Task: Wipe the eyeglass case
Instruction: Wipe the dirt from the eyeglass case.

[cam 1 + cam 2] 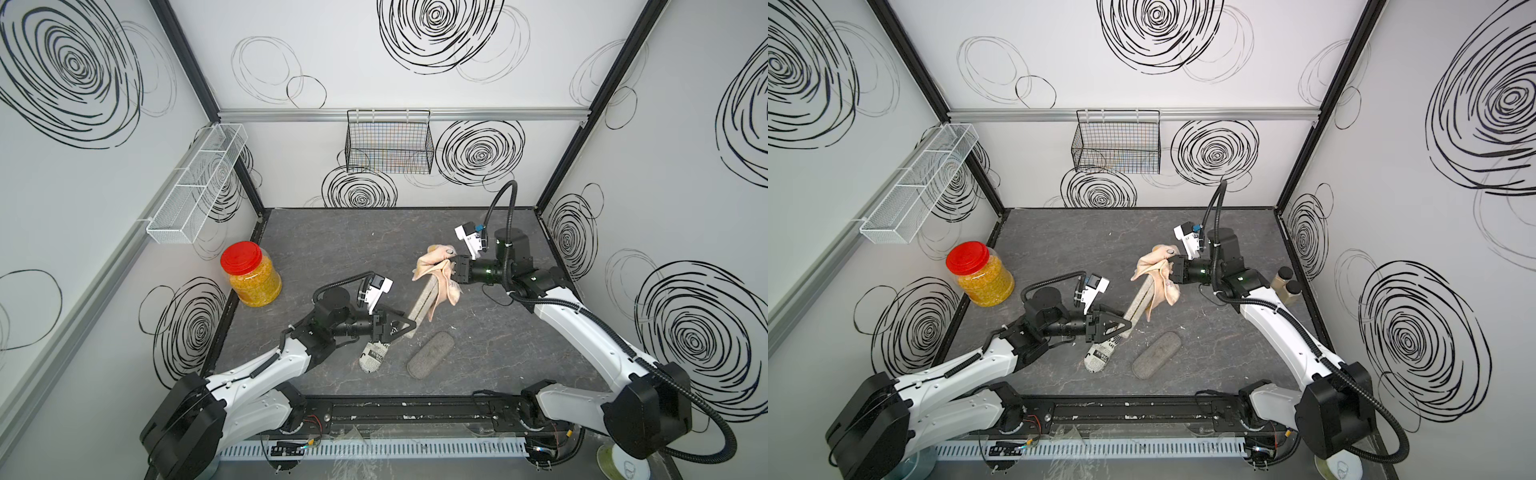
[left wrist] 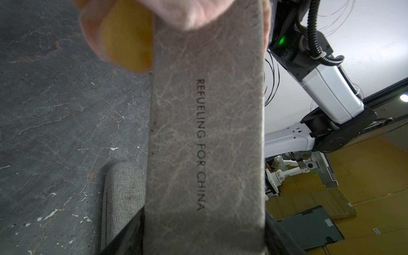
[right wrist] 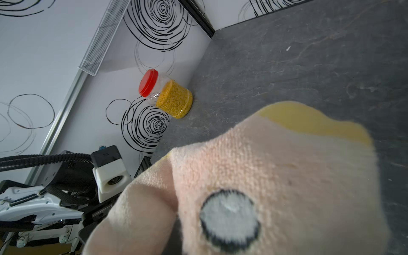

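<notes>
- Eyeglass case [image 1: 424, 301] is gripped in my left claw [image 1: 405, 326], by one end.
- My right claw [image 1: 451, 264] pinches the pink cloth [image 1: 432, 262], draped over the other end.

Left wrist view: the grey-brown eyeglass case [image 2: 205, 143] carries one line of black capitals along its length, reading "REFUELING FOR CHINA". In both top views the newsprint-patterned case [image 1: 374, 357] shows printed columns and headline blocks, too small to read.

The cloth [image 1: 434, 266] lies over the eyeglass case's [image 1: 422, 307] far end.
</notes>
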{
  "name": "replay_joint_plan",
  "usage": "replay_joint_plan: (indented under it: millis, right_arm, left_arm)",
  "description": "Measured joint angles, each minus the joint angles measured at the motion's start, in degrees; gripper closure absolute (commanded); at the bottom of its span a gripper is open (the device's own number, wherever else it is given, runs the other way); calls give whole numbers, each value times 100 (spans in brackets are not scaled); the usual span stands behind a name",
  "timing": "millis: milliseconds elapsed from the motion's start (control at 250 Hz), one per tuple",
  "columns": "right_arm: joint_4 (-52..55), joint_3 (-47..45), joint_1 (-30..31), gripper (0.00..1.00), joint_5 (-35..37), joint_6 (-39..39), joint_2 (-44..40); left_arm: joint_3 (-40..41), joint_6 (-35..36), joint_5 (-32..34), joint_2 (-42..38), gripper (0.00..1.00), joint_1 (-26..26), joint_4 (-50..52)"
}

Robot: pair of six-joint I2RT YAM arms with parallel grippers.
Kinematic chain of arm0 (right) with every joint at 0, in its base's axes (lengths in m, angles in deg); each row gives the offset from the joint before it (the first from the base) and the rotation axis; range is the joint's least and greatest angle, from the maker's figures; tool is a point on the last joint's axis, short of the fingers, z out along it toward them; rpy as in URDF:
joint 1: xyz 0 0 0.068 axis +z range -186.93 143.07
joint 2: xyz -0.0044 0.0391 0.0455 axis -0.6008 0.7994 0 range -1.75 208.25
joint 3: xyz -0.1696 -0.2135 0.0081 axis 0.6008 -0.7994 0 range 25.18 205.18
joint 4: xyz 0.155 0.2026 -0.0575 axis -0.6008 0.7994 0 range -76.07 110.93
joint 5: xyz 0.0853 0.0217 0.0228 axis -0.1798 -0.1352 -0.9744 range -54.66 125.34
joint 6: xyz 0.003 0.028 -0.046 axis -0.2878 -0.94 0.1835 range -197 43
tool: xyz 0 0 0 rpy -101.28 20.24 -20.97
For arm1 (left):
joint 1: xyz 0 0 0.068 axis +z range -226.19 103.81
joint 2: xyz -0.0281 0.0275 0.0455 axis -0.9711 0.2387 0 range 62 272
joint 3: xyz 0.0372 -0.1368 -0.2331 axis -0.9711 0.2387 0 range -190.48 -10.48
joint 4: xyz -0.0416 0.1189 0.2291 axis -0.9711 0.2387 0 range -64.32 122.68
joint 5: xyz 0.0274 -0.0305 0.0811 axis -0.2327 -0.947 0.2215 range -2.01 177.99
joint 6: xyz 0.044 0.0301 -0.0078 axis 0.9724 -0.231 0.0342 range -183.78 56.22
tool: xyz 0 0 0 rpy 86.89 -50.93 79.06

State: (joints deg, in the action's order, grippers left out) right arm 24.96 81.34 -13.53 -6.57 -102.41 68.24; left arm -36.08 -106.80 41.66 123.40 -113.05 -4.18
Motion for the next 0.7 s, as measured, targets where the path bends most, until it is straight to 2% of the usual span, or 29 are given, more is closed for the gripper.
replay_joint_plan:
  millis: [260, 372, 495, 695]
  right_arm:
    - [-824, -299, 0, 97, -608, -227, -807]
    - [-970, -328, 11, 97, -726, -234, -879]
    - [-625, -291, 11, 98, -369, -48, -629]
    - [227, -166, 11, 98, 612, 262, -144]
  left_arm:
    - [0, 66, -2, 2, 35, 0, -26]
    - [0, 70, -2, 22, 36, 0, -22]
    - [-4, 127, 13, 48, 35, 0, 81]
    - [-164, 337, 142, 33, 36, 22, 605]
